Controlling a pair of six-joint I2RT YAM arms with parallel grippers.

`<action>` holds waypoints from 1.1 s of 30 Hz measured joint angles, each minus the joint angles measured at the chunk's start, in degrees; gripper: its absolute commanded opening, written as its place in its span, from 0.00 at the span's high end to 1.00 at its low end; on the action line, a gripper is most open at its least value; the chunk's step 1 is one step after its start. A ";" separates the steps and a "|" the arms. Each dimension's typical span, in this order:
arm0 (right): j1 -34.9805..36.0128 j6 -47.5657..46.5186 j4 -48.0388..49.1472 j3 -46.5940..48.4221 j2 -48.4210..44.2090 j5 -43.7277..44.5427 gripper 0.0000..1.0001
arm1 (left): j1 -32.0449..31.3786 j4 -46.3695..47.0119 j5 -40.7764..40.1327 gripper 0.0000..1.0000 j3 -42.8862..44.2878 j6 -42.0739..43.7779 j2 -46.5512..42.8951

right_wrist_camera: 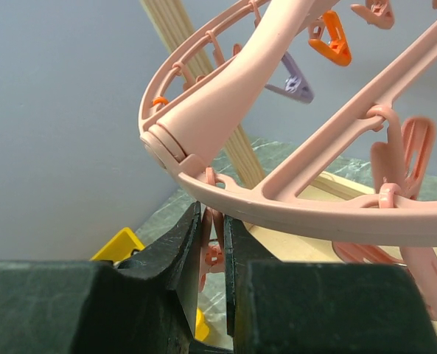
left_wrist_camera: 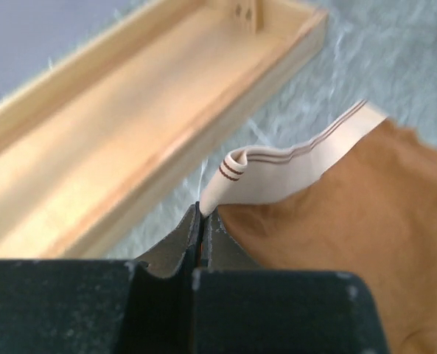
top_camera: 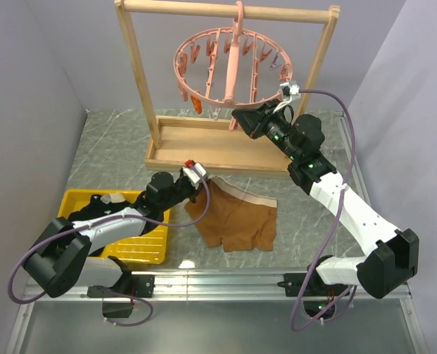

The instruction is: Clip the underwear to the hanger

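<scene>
The left hand point(left_wrist_camera: 202, 214) has its two dark, matte fingers pressed together on a folded corner of the waistband point(left_wrist_camera: 292, 166). This is a smooth, pale beige elastic strip with two thin brown stripes. It curls upward from the pinch point.

The underwear point(top_camera: 236, 217) is brown, soft woven fabric. It lies mostly flat on the table point(top_camera: 107, 147), between the two arms and just in front of the wooden rack point(top_camera: 137, 66). Only the held corner is raised.

The right hand point(right_wrist_camera: 212, 228) is raised at the lower rim of the hanger point(top_camera: 180, 63). Its fingers are closed to a narrow gap on one small pink clip point(right_wrist_camera: 212, 254) that hangs under the ring.

The hanger is glossy salmon-pink plastic: a round ring with a thick central bar and many dangling clips. A few of the clips are orange or lilac. Its hook sits over the top rail of the rack.

The rack is pale, smooth-sanded wood with a shallow tray base. A yellow plastic bin point(top_camera: 148, 251) sits at the near left, under the left arm.

The table has a grey, marble-veined surface. Plain pale grey-lilac walls point(top_camera: 41, 88) enclose it on three sides.
</scene>
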 measured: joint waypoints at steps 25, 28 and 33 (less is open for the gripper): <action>-0.52 0.20 8.94 -4.79 -0.20 -3.02 1.00 | 8.00 4.55 25.27 1.00 17.07 -26.84 6.01; -0.55 0.17 9.79 -5.55 -0.46 -3.15 1.00 | 8.33 1.75 25.83 1.00 19.43 -30.84 6.38; -0.61 0.17 10.43 -6.12 -0.76 -3.63 1.00 | 8.98 -2.43 26.47 1.00 20.68 -38.18 7.02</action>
